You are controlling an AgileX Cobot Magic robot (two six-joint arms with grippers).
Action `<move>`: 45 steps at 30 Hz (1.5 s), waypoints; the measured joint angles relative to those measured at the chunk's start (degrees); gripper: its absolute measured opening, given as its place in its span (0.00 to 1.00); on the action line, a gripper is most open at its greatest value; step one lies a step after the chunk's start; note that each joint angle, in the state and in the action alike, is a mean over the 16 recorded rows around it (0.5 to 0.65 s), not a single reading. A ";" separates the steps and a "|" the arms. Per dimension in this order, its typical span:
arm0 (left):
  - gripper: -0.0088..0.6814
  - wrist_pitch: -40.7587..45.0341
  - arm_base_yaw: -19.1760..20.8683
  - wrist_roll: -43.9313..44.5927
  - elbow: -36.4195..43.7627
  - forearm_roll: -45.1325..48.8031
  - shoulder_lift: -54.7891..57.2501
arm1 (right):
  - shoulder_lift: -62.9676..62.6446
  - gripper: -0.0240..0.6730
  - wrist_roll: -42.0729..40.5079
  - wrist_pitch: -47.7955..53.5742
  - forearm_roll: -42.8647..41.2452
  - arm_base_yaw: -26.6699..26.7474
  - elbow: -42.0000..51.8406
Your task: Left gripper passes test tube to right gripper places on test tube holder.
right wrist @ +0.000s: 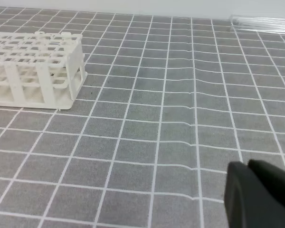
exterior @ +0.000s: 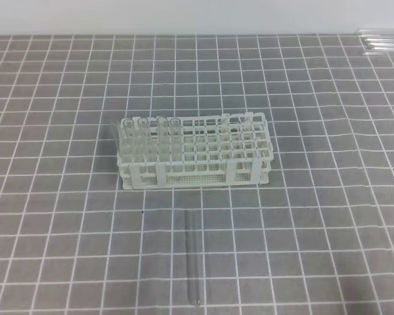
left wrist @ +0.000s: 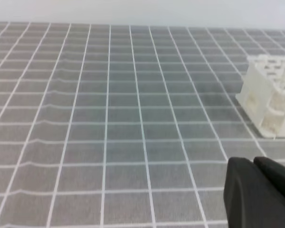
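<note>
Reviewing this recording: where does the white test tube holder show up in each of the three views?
Exterior high: the test tube holder stands centre frame, several tubes upright in its left end.
Left wrist: only one end shows, at the right edge.
Right wrist: upper left, cut off by the left edge.
Shared landmark: the grey mat with white grid lines lies under it in every view.

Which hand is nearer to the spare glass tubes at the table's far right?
Right, probably. The spare tubes lie ahead and to the right of the right hand; the left hand sees only the test tube holder, on its right.
</note>
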 joint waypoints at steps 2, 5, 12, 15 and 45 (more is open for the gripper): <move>0.01 -1.81 0.00 -1.09 0.08 -1.08 0.16 | 0.00 0.02 0.00 -1.30 0.32 0.00 0.00; 0.01 -3.72 0.00 -2.25 0.03 -2.06 0.40 | 0.00 0.02 0.00 -3.62 2.00 0.00 0.00; 0.01 -10.03 0.00 -5.01 0.19 -4.68 0.41 | 0.00 0.02 0.00 -10.39 10.44 0.00 -0.03; 0.01 -12.54 0.00 -6.06 0.14 -5.29 0.54 | 0.00 0.02 0.00 -13.70 15.52 0.00 -0.05; 0.01 14.94 0.00 -4.46 -25.71 -9.37 30.96 | 15.63 0.02 -0.11 4.46 26.58 0.00 -14.43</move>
